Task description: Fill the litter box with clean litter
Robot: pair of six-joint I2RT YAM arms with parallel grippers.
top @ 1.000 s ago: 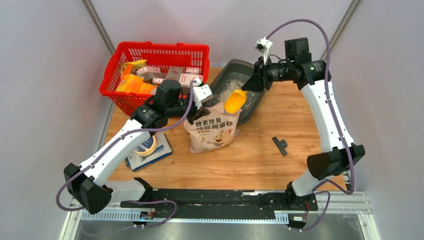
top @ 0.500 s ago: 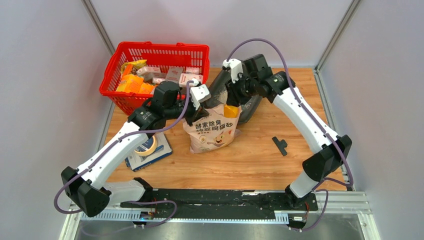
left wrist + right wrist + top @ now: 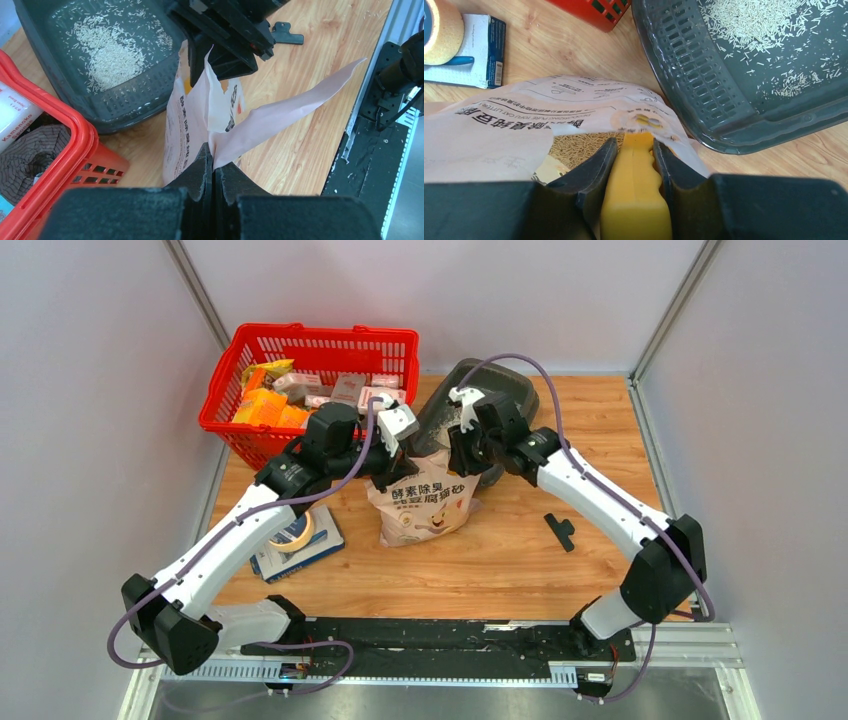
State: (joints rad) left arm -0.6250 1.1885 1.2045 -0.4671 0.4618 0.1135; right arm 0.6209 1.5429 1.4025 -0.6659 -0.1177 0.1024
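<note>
The dark grey litter box [image 3: 505, 373] sits at the back of the table, partly hidden by my right arm. A thin scatter of pale litter [image 3: 107, 52] lies in it and also shows in the right wrist view [image 3: 754, 22]. The pink-beige litter bag [image 3: 425, 505] stands in front of the box. My left gripper [image 3: 214, 159] is shut on the bag's torn top edge and holds the mouth open. My right gripper [image 3: 636, 150] is shut on the yellow scoop's handle [image 3: 636, 200]. The scoop's head is down inside the bag, among the granules [image 3: 579, 147].
A red mesh basket [image 3: 310, 345] of packets stands at the back left, touching the litter box rim [image 3: 125, 117]. A tape roll [image 3: 290, 532] lies on a blue-white box [image 3: 318, 548] at the left. A black clip [image 3: 562, 530] lies at the right.
My right arm swung left from over the litter box to the bag and lowered the yellow scoop into its mouth. My left gripper kept its hold on the bag edge.
</note>
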